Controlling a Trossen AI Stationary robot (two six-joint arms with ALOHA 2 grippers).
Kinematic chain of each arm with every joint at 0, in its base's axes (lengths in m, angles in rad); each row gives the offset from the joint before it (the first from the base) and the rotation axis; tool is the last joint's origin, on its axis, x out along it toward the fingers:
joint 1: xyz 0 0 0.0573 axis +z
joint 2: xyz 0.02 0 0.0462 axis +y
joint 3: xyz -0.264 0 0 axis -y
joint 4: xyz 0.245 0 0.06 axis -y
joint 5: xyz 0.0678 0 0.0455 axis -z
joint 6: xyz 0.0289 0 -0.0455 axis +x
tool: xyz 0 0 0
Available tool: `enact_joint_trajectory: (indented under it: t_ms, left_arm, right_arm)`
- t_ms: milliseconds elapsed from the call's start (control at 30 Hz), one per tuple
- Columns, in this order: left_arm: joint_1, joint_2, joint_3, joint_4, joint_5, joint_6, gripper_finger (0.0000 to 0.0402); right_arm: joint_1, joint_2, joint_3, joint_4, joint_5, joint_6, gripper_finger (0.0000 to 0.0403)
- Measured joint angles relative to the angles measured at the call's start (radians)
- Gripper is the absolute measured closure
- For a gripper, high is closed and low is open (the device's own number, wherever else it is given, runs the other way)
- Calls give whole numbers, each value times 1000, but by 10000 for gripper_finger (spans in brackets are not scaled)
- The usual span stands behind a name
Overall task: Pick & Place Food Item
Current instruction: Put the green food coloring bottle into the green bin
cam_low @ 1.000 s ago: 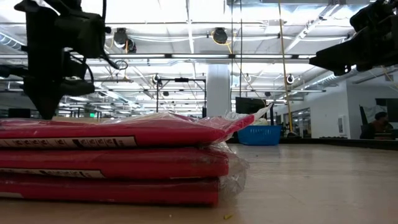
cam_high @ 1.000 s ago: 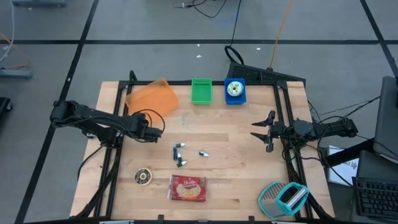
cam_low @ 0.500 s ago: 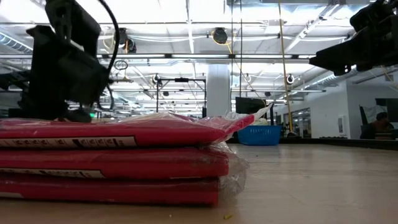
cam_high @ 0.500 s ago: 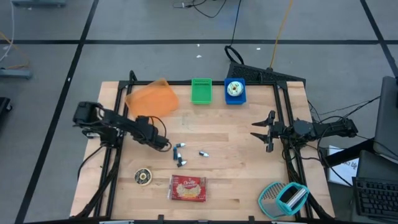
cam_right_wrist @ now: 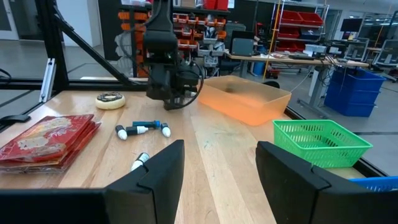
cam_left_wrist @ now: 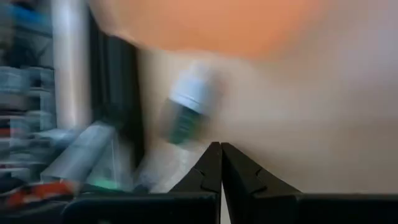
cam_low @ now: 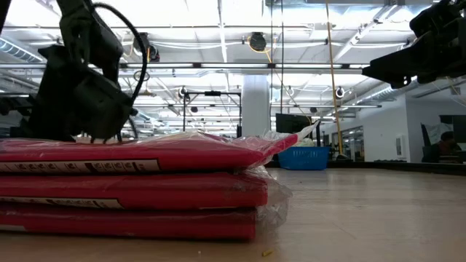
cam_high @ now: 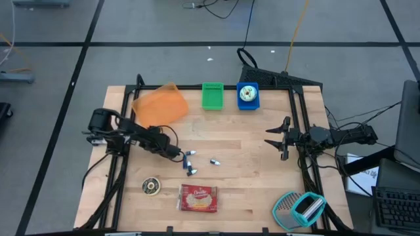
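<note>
Wooden counter carried a red snack packet near its front edge, untouched. Just behind it lay small white-capped tubes; the left gripper hovered low beside them, fingers pressed together and empty. At the right edge the right gripper waited, fingers spread apart

The bin is orange, one basket green, another container blue; the food packet is red, maybe with pale print.

left pincer closed, right pincer spread
</note>
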Motion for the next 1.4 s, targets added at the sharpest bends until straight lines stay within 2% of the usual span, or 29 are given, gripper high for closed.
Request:
enact_joint_trajectory:
  t_ms: [167, 333, 433, 533, 633, 767, 867, 1033, 1200, 1400]
  left_arm:
    - [-39, -101, 28, 32, 19, 38, 400]
    - [-94, -173, 83, -226, -75, -130, 400]
    - [-101, -187, 74, -347, -62, -192, 400]
    - [-90, -197, 52, -340, -50, -201, 400]
    - [-68, -195, 22, -233, -57, -181, 398]
    - [-10, -167, 20, -247, -88, -192, 400]
    - [50, -170, 21, -250, -72, -160, 400]
    - [212, -183, 12, -208, -14, 10, 398]
    - [370, -183, 5, -172, -17, 160, 399]
    - [471, -185, -9, -98, 9, 350, 400]
  right_arm:
    - [0, 0, 0, 0, 0, 0, 216]
    - [0, 0, 0, 1, 0, 0, 216]
    - [0, 0, 0, 0, 0, 0, 216]
    - [0, 0, 0, 0, 0, 0, 216]
    - [0, 0, 0, 0, 0, 0, 216]
    - [0, 0, 0, 0, 0, 0, 216]
    - [0, 0, 0, 0, 0, 0, 216]
    - [0, 0, 0, 0, 0, 0, 216]
    - [0, 0, 0, 0, 0, 0, 216]
    - [0, 0, 0, 0, 0, 0, 216]
